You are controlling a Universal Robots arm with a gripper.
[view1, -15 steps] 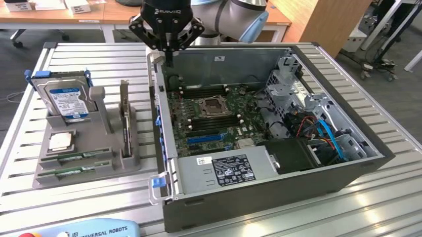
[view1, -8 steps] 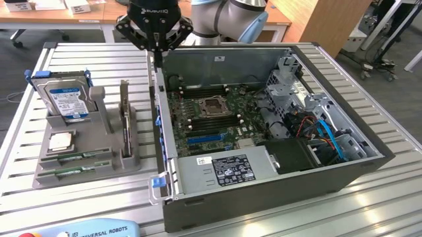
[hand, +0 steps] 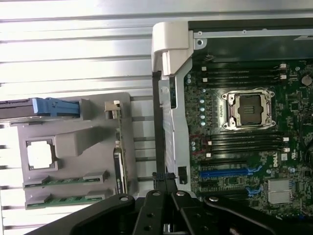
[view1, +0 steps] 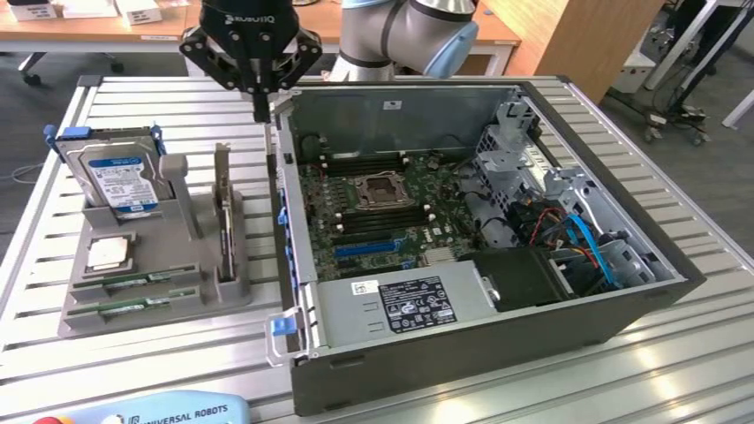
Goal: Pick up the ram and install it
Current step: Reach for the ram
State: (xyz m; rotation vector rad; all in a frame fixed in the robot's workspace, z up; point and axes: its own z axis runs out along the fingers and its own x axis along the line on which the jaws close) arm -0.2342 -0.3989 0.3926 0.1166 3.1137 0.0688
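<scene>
Black two-finger gripper (view1: 261, 113) hangs above the open grey metal PC case (view1: 471, 353), over its side wall on the exterior view's left, nr the far corner. Fingers pressed together, nothing btw them. In wrist view the gripper (hand: 164, 178) sits right over that wall's top edge.

Long thin green RAM stick (view1: 139, 280) (hand: 66, 180) w/ dark chips stands on its long edge in a slot of the grey plastic holder tray (view1: 194, 296), which sits beside the case on the exterior view's left, well apart from the gripper. Second RAM stick (view1: 122, 306) (hand: 63, 199), same look, stands in the next slot just beside it.

Same tray also holds:
- small square silver processor chip (view1: 109, 253)
- silver hard drive w/ blue label (view1: 118, 181), standing upright

Inside the case: green motherboard (view1: 316, 190) w/ silver CPU socket (view1: 383, 190), dark slots either side.
</scene>
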